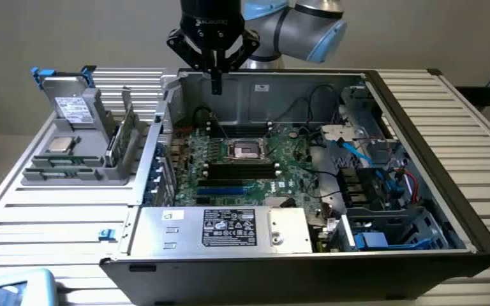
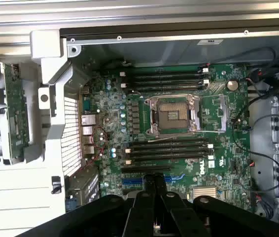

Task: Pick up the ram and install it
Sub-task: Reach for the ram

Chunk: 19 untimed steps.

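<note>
Ram [image 2: 17, 113] on edge in gray holder [image 1: 74, 173]: likely light, stiff, fragile; pinch its long edges. Gripper [image 1: 217, 88] fully closed, holding nothing.

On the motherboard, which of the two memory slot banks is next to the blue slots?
The bank between the processor socket and the blue slots. The other bank lies beyond the socket, toward the case wall.

Grey arm [image 1: 309, 25], pale blue joint caps [image 1: 334, 37], black gripper [image 1: 217, 88], seemingly lettered.
</note>
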Tool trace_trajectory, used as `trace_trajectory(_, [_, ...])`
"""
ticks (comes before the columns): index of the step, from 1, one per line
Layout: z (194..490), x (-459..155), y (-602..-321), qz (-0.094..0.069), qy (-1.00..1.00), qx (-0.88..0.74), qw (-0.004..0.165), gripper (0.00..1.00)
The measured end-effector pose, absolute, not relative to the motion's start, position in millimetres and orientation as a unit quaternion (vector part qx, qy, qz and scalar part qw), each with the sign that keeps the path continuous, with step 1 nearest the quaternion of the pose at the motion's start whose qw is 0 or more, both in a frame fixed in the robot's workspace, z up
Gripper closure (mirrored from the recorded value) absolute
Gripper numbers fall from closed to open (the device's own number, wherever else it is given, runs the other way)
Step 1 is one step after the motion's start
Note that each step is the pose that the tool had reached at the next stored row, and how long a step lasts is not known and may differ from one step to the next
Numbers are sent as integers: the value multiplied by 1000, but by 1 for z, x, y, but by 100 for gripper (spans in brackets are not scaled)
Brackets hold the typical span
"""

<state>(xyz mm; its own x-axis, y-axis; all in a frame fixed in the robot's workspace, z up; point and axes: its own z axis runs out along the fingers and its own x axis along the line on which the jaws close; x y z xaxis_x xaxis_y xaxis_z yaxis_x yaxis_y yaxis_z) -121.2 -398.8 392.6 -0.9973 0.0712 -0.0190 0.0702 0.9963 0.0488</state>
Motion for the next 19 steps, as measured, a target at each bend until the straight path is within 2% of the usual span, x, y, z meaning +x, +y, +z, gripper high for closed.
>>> trace_trajectory(19, [393,-138,-399,24,999,35,10,89])
